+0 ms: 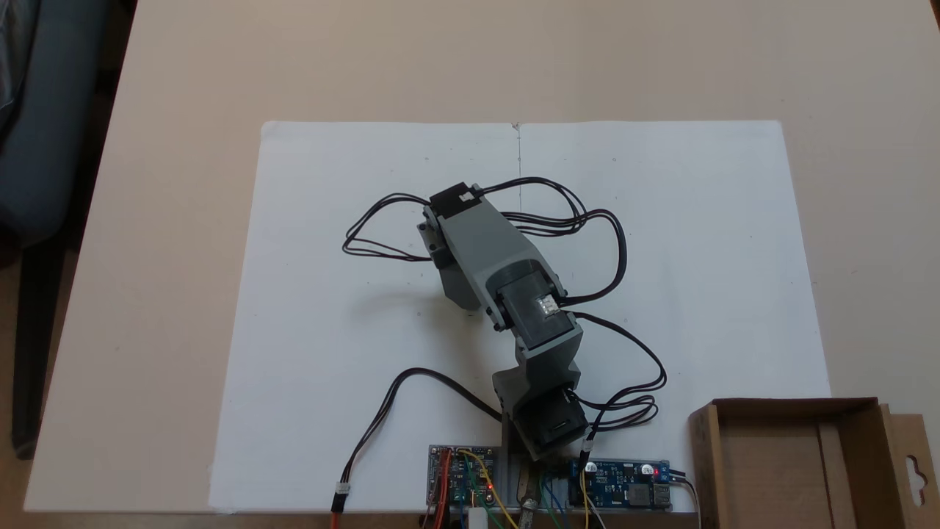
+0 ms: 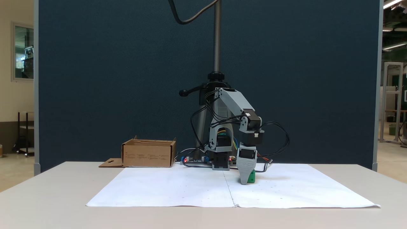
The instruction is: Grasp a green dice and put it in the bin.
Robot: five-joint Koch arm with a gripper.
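Green dice [image 2: 251,176] sits on the paper [image 2: 190,187], touching the lowered gripper [image 2: 244,181]; whether the jaws have closed can't be told. Confirm a square pinch before lifting toward the bin [image 2: 149,155].

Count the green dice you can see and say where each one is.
1. The green dice sits low on the white paper, right beside the tool, as the side-on fixed view shows. The arm could hide others from above.

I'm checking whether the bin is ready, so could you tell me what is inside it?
The bin shows only bare cardboard floor in a fixed view; its lower part is cut off by the picture edge. The green dice sits by the fingers.
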